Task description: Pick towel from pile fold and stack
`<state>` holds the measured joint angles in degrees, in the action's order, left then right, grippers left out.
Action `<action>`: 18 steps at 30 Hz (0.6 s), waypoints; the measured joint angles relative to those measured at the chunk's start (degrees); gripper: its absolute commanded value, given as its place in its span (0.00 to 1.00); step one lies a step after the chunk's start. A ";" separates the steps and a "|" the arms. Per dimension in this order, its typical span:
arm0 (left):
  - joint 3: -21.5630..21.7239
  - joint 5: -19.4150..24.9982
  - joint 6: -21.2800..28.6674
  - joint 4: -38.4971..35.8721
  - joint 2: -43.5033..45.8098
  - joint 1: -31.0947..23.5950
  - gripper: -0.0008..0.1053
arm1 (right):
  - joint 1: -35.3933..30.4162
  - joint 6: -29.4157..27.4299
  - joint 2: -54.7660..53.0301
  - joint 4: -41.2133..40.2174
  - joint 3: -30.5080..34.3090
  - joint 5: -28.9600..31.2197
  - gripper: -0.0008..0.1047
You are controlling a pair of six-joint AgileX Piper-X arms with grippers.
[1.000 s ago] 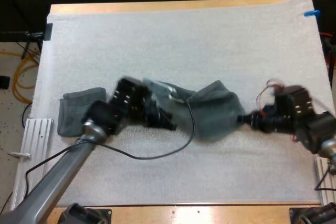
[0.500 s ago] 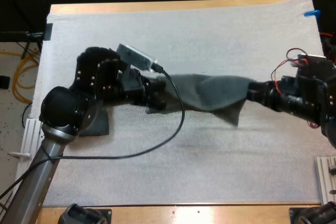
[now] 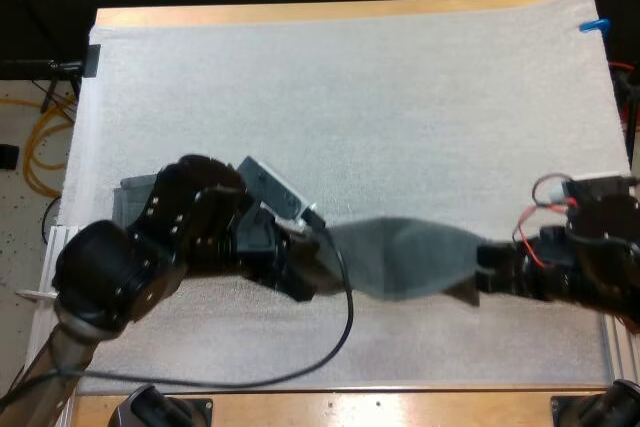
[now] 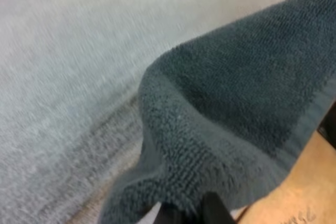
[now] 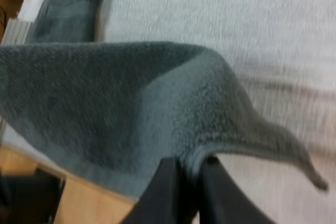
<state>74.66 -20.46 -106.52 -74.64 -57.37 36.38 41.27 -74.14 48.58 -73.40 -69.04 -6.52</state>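
A dark grey-green towel (image 3: pixel 405 257) hangs stretched between my two grippers above the front part of the white mat (image 3: pixel 350 97). My left gripper (image 3: pixel 312 269) is shut on the towel's left end; in the left wrist view the cloth (image 4: pixel 231 103) bunches over the fingertips (image 4: pixel 210 209). My right gripper (image 3: pixel 482 269) is shut on the right end, and the right wrist view has the towel (image 5: pixel 105 108) draped from its fingers (image 5: pixel 168 192). A folded towel stack (image 3: pixel 135 197) lies at the mat's left edge, mostly behind my left arm, and appears again (image 5: pixel 71 14) beyond the held towel.
A metal rail (image 3: pixel 65 247) lies off the mat's left edge and another (image 3: pixel 622 337) at the right. The wooden table's front edge (image 3: pixel 380 407) runs close below both arms.
Both grippers have carried the stretched towel from the mat's middle toward the front edge. The left arm now covers more of the folded stack.
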 measured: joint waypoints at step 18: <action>-20.54 14.19 -1.84 19.18 -1.29 -0.84 0.01 | 1.70 2.06 4.60 16.31 18.51 13.81 0.01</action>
<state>54.13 -6.27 -108.36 -55.46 -58.66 35.54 42.97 -72.08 53.18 -57.10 -50.54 7.30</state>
